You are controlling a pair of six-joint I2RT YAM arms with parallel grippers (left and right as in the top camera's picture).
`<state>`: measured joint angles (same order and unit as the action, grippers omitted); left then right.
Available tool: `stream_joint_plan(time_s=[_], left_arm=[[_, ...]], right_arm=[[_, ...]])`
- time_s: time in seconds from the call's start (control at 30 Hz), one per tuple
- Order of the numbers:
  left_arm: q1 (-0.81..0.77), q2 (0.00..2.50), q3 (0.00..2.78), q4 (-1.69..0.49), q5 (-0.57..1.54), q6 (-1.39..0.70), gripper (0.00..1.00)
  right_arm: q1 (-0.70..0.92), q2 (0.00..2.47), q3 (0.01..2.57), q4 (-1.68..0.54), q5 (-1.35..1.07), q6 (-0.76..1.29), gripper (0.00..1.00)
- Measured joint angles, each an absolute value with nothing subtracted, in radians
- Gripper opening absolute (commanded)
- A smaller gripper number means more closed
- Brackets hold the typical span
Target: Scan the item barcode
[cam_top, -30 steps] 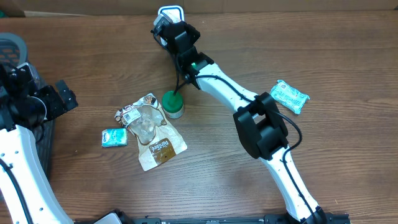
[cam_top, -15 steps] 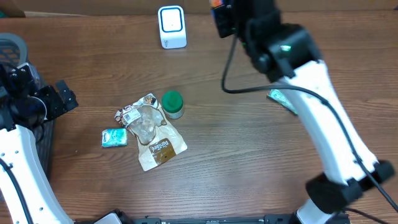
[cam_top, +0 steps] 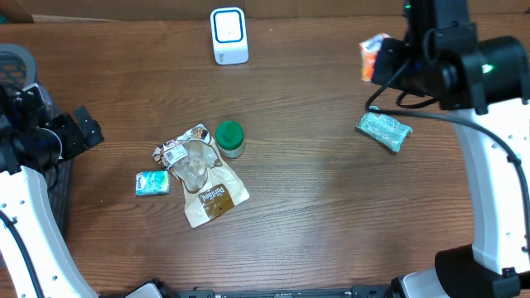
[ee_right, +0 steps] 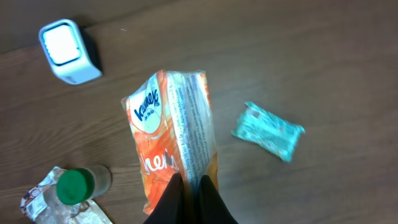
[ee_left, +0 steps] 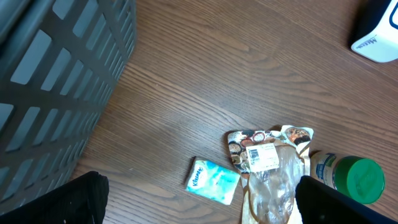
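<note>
The overhead camera looks straight down on the table [cam_top: 331, 232], the green-capped bottle [cam_top: 229, 138] standing left of centre. The left wrist camera looks down at a slant from well left of that bottle, the right wrist camera from high on the bottle's right. All three share the bottle and the white scanner [cam_top: 228, 36] beyond it.

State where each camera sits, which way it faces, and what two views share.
Overhead: above the wooden table, facing straight down; left arm and right arm show.
Left wrist: on the left arm, angled down at table and grey slatted basket; open left pincer fingers in lower corners.
Right wrist: looks down past the shut right pincer gripping the orange tissue pack.
Shared: both wrist views hold the green-capped bottle and white box scanner.
</note>
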<state>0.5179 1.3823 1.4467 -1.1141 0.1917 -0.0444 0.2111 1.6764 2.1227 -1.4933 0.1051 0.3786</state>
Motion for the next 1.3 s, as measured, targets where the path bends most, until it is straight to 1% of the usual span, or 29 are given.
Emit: stream_joint_plan(time_s=[0.13,0.27,0.43,0.6,0.77,0.83,0.87,0.93,1.07,1.1,1.2,1.3], left_arm=[[0.518,1.382,1.447,-1.114,0.192,-0.044,1.0],[0.518,1.382,1.447,-1.114,0.192,-0.044,0.99],[0.518,1.382,1.447,-1.114,0.192,-0.044,1.0],[0.518,1.382,1.447,-1.115,0.192,-0.044,1.0],[0.518,1.382,1.447,-1.114,0.192,-0.044,1.0],[0.518,1.382,1.447,-1.114,0.192,-0.044,1.0],[0.518,1.382,1.447,-1.114,0.192,-0.044,1.0],[0.518,1.382,1.447,-1.114,0.192,-0.044,1.0],[0.518,1.382,1.447,-1.114,0.192,-0.044,1.0],[0.518,1.382,1.447,-1.114,0.192,-0.044,1.0],[0.518,1.382,1.447,-1.114,0.192,-0.044,1.0],[0.518,1.382,1.447,-1.114,0.192,-0.044,0.99]], right_arm=[[0.125,1.676,2.047,-1.496,0.052,0.39,0.04],[0.041,1.676,1.899,-1.449,0.002,0.393,0.04],[-0.031,1.677,1.651,-1.288,-0.033,0.393,0.04],[-0.091,1.684,1.422,-1.058,-0.045,0.393,0.04],[-0.117,1.72,1.293,-0.964,-0.048,0.393,0.04],[-0.121,1.735,1.269,-0.956,-0.048,0.393,0.08],[-0.125,1.739,1.262,-0.959,-0.049,0.393,0.14],[-0.131,1.739,1.261,-0.957,-0.048,0.393,0.17],[-0.143,1.739,1.261,-0.962,-0.048,0.397,0.38],[-0.144,1.739,1.261,-0.963,-0.048,0.397,0.41],[-0.143,1.739,1.261,-0.981,-0.048,0.394,0.44],[-0.143,1.739,1.274,-1.029,-0.048,0.392,0.44]])
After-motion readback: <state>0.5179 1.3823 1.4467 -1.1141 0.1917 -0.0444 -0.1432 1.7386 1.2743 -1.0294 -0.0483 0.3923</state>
